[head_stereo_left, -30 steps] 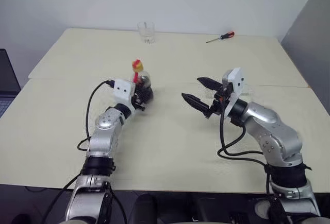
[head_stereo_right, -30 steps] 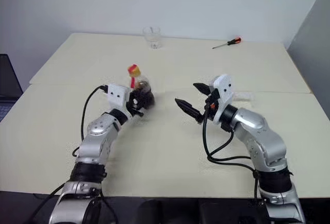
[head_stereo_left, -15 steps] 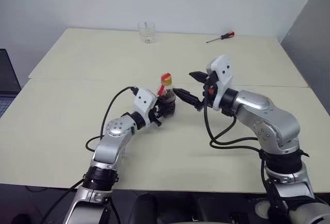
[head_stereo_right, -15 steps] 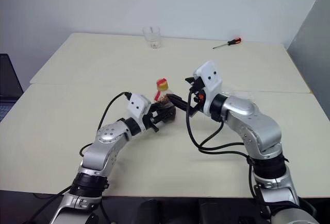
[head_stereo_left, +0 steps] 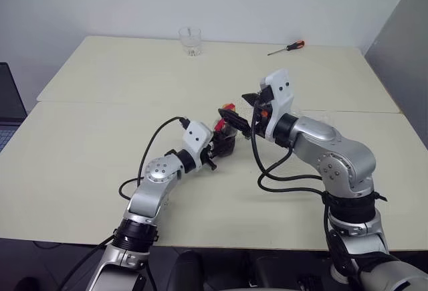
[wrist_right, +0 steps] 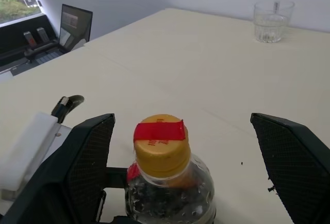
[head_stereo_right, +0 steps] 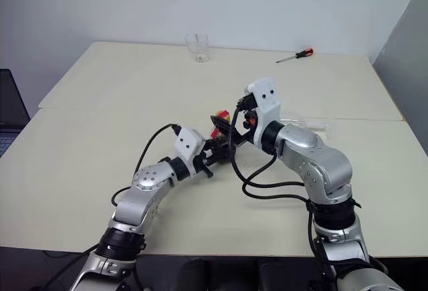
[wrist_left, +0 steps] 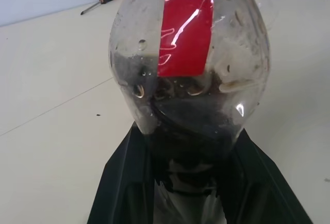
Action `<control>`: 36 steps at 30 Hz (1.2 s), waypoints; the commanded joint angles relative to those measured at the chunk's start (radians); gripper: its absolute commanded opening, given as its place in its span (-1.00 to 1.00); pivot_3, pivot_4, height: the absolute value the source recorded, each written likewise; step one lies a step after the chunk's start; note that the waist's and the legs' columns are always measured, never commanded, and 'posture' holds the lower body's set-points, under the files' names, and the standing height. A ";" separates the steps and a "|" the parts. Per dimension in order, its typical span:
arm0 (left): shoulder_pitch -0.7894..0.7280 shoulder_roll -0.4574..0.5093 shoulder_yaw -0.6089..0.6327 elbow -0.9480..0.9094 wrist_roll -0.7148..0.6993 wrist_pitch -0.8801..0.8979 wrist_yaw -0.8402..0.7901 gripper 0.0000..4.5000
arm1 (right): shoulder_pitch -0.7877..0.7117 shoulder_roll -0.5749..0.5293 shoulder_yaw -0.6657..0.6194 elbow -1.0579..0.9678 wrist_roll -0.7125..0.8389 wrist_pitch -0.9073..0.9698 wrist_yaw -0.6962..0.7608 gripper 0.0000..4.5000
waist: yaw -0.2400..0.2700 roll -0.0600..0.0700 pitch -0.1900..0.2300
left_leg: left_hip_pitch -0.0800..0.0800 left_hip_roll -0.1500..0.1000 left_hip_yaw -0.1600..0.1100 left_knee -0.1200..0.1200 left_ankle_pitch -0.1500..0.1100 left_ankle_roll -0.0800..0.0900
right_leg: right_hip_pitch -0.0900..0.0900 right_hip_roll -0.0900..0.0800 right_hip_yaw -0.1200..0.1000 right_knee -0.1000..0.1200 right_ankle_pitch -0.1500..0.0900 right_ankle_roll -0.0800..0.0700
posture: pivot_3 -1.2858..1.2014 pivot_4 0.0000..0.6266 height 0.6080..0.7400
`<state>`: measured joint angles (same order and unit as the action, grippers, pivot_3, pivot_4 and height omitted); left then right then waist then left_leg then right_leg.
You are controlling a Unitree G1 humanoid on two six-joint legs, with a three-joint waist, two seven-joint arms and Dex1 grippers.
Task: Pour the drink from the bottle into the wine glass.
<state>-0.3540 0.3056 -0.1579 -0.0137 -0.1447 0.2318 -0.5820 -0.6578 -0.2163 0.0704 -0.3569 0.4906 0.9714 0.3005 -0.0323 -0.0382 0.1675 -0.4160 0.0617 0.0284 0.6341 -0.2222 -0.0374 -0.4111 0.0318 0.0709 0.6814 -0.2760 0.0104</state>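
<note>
Now the left pincer (head_stereo_left: pixel 221 145) squeezes the narrow waist of the small bottle (wrist_left: pixel 188 74) and holds it upright near the middle of the pale counter (head_stereo_left: pixel 87 150). Dark drink (wrist_left: pixel 191 116) fills the low part of the bottle, and a red label (wrist_left: pixel 183 23) runs up its neck. The right pincer (wrist_right: pixel 193 147) is wide apart, with one black finger (wrist_right: pixel 85 157) on each side of the yellow cap (wrist_right: pixel 161 144), not touching it. A strip of red tape crosses the cap. A short clear tumbler (head_stereo_left: pixel 190 41) stands far back on the counter. A red-handled screwdriver (head_stereo_left: pixel 286 48) lies near the back edge too, well apart from the tumbler.
</note>
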 commanded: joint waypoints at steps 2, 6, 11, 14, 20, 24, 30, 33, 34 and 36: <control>-0.008 -0.004 -0.001 -0.053 0.002 -0.032 -0.009 -0.49 | -0.026 0.000 -0.010 -0.015 -0.001 -0.001 -0.005 1.00 | 0.000 0.000 0.000 | 0.000 0.000 0.000 0.000 0.000 0.000 | 0.000 0.000 0.000 0.000 0.000 0.000 | 0.03 -0.52 1.00; -0.008 -0.001 0.006 -0.051 0.001 -0.032 -0.009 -0.50 | -0.025 0.001 -0.006 -0.014 -0.003 -0.004 -0.007 1.00 | 0.000 0.000 0.000 | 0.000 0.000 0.000 0.000 0.000 0.000 | 0.000 0.000 0.000 0.000 0.000 0.000 | 0.03 -0.52 1.00; -0.007 -0.003 0.007 -0.049 0.002 -0.029 -0.005 -0.53 | -0.031 0.002 -0.003 -0.012 -0.002 -0.005 -0.005 0.60 | 0.000 0.000 0.000 | 0.000 0.000 0.000 0.000 0.000 0.000 | 0.000 0.000 0.000 0.000 0.000 0.000 | 0.03 -0.52 1.00; -0.006 -0.003 0.007 -0.051 0.001 -0.030 -0.004 -0.53 | -0.029 0.002 0.001 -0.015 -0.001 -0.002 -0.003 0.11 | -0.001 0.000 0.000 | 0.000 0.000 0.000 0.000 0.000 0.000 | 0.000 0.000 0.000 0.000 0.000 0.000 | 0.03 -0.52 1.00; -0.024 -0.005 0.013 -0.033 0.002 -0.035 -0.002 -0.55 | -0.033 -0.007 0.015 -0.015 -0.005 0.000 0.006 -0.35 | -0.001 0.000 0.000 | 0.000 0.000 0.000 0.000 0.000 0.000 | 0.000 0.000 0.000 0.000 0.000 0.000 | 0.03 -0.52 1.00; -0.022 -0.004 0.013 -0.037 0.002 -0.034 -0.002 -0.57 | -0.032 -0.006 0.016 -0.016 -0.005 -0.001 0.002 -0.35 | -0.001 0.000 0.000 | 0.000 0.000 0.000 0.000 0.000 0.000 | 0.000 0.000 0.000 0.000 0.000 0.000 | 0.03 -0.52 1.00; -0.026 -0.001 0.017 -0.032 0.000 -0.032 -0.004 -0.59 | -0.036 -0.014 0.028 -0.006 -0.011 -0.005 0.012 -0.35 | -0.001 0.000 0.000 | 0.000 0.000 0.000 0.000 0.000 0.000 | 0.000 0.000 0.000 0.000 0.000 0.000 | 0.03 -0.52 1.00; -0.023 0.002 0.016 -0.038 -0.001 -0.029 -0.007 -0.59 | -0.043 -0.029 0.038 0.007 -0.015 -0.010 0.031 -0.35 | -0.001 0.000 0.000 | 0.000 0.000 0.000 0.000 0.000 0.000 | 0.000 0.000 0.000 0.000 0.000 0.000 | 0.03 -0.52 1.00; -0.023 0.003 0.016 -0.039 -0.002 -0.028 -0.008 -0.59 | -0.045 -0.031 0.038 0.011 -0.016 -0.011 0.035 -0.35 | -0.001 0.000 0.000 | 0.000 0.000 0.000 0.000 0.000 0.000 | 0.000 0.000 0.000 0.000 0.000 0.000 | 0.03 -0.52 1.00; -0.021 0.004 0.016 -0.043 -0.002 -0.026 -0.010 -0.60 | -0.046 -0.035 0.040 0.015 -0.014 -0.009 0.045 -0.35 | -0.001 0.000 0.000 | 0.000 0.000 0.000 0.000 0.000 0.000 | 0.000 0.000 0.000 0.000 0.000 0.000 | 0.03 -0.52 1.00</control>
<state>-0.3560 0.3082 -0.1580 -0.0131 -0.1378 0.2284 -0.5825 -0.6876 -0.2400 0.1085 -0.3416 0.4864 0.9714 0.3349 -0.0328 -0.0382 0.1675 -0.4160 0.0618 0.0282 0.6343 -0.2222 -0.0373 -0.4111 0.0320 0.0707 0.6814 -0.2760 0.0105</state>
